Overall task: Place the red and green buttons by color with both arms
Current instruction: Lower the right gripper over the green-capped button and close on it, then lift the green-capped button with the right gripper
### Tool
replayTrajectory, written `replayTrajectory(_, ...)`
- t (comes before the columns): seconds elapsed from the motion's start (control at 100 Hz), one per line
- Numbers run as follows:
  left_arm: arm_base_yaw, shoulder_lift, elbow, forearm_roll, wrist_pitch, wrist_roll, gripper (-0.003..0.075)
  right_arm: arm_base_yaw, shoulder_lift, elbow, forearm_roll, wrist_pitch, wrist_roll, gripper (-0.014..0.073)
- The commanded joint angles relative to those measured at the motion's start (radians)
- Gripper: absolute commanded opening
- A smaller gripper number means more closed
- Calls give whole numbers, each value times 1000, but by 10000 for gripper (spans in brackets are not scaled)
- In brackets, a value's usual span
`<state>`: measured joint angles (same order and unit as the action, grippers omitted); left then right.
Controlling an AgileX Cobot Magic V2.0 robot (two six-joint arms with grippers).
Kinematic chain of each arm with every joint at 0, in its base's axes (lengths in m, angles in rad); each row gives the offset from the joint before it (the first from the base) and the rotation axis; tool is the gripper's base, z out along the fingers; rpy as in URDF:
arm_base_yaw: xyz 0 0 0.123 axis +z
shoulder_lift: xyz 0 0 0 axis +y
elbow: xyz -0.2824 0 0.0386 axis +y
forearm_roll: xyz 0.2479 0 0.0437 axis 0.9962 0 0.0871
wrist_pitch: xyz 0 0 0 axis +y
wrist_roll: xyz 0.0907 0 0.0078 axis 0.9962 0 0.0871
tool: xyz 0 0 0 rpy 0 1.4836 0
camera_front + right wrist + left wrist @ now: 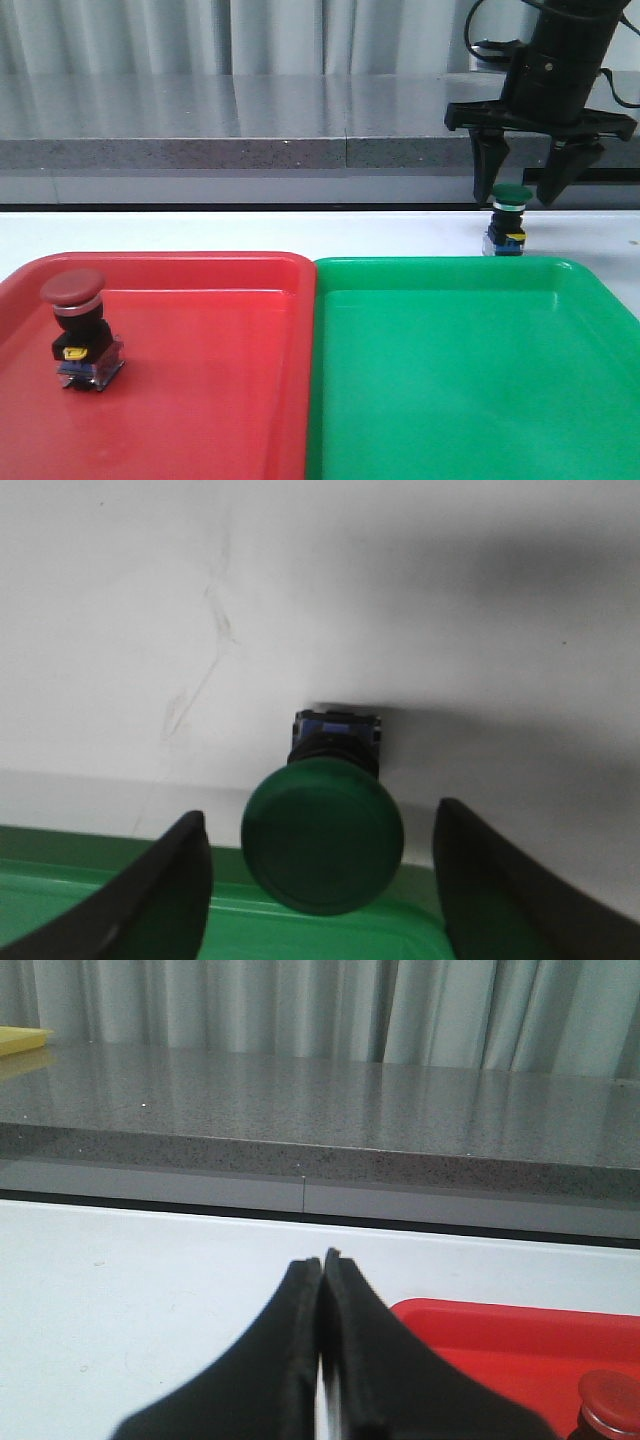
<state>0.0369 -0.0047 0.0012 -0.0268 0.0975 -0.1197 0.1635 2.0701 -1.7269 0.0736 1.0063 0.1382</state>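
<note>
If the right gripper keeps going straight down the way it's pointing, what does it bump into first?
Probably the green button. The right gripper points down with its jaws open on either side of the cap, so the cap would likely slip between them, and the fingertips would then reach the white table beside it. Depth is hard to judge.

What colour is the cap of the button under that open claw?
Dark green, clearest in the right wrist view.

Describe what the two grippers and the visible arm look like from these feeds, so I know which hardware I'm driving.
Both are matte black. The right gripper has two tapered fingers under a wide flat crossbar, on a round black wrist with black cables looping beside it. In its wrist view, the fingers look smooth and curved. The left gripper shows only two smooth black fingers narrowing to thin tips. No markings visible.
</note>
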Motion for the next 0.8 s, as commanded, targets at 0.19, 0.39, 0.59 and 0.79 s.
replayTrajectory(0.19, 3, -32, 14, -5, -71, 1, -20, 0, -55, -34, 6, -18, -3, 267)
replayTrajectory(0.39, 3, -32, 14, -5, -71, 1, -20, 0, -61, -79, 6, 9, -3, 267)
replayTrajectory(0.59, 3, -32, 14, -5, -71, 1, -20, 0, -107, -164, 17, 107, -1, 267)
replayTrajectory(0.79, 3, -32, 14, -5, -71, 1, -20, 3, -176, -159, 21, 162, 45, 267)
